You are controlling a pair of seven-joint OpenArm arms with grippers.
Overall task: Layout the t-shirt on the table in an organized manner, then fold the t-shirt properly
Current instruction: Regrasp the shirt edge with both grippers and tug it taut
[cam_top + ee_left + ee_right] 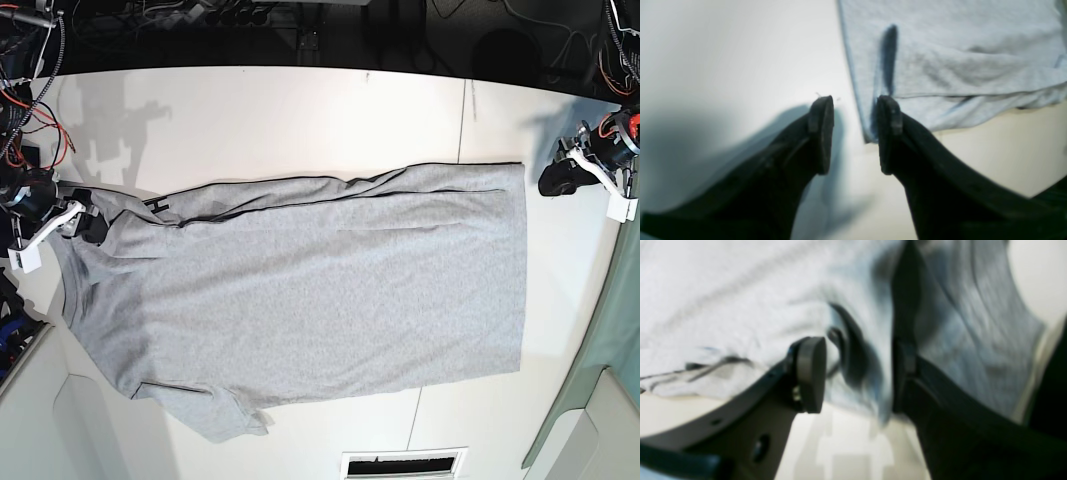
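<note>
The grey t-shirt (320, 285) lies spread flat on the white table (300, 110), hem to the right and sleeves to the left, with its top edge folded over along a dark trim line. My left gripper (552, 180) is open just right of the hem's far corner. In the left wrist view, the left gripper (855, 133) straddles the shirt's corner (940, 66) above the table (723, 50). My right gripper (88, 224) is at the shirt's left upper sleeve. In the blurred right wrist view, the right gripper (857, 373) has its jaws apart with shirt cloth (740, 290) bunched between them.
Cables and dark equipment (250, 20) line the table's far edge. A thin seam (463, 110) crosses the table right of centre. A slotted vent (403, 465) sits at the near edge. A pale green surface (600, 400) borders the right side.
</note>
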